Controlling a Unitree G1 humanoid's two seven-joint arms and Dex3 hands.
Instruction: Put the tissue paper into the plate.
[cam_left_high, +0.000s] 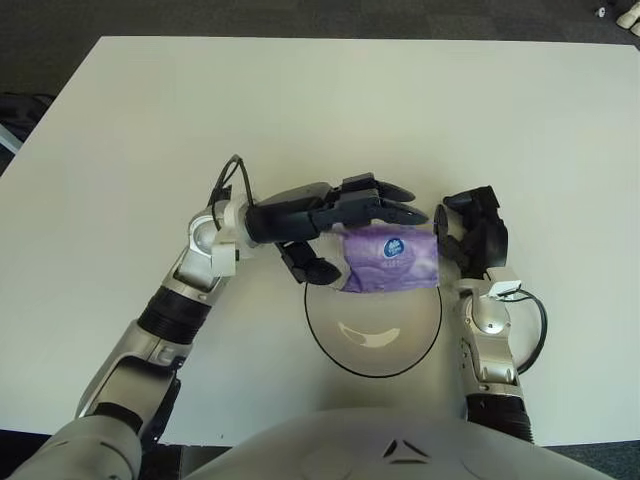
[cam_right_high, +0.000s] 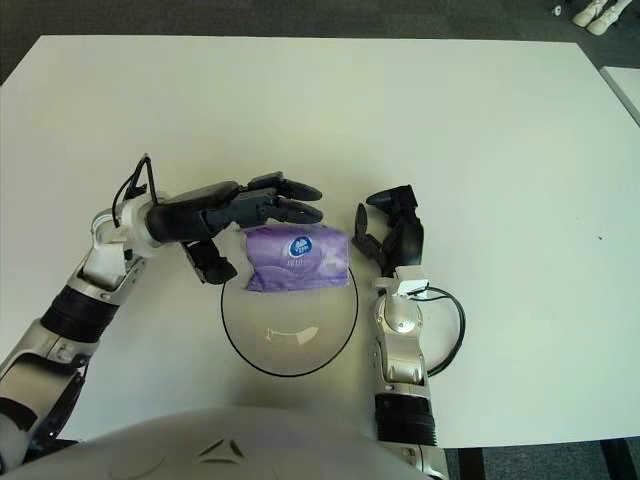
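1. Nearest the robot, a round white plate (cam_left_high: 345, 355) with a thin dark rim sits on the white table (cam_left_high: 330, 110). Its glossy centre catches a highlight.
2. A purple tissue paper pack (cam_left_high: 390, 259), soft plastic with a blue round logo, is in the air above the plate's far rim, falling towards the plate.
3. The left hand (cam_left_high: 345, 215) reaches over from the left, its dark fingers straightened and released above the pack's far edge, the thumb low beside the pack's left end.
4. The right hand (cam_left_high: 474, 232) rests just right of the plate, fingers loosely curled, grasping nothing.
5. Beyond lies smooth, matte tabletop.
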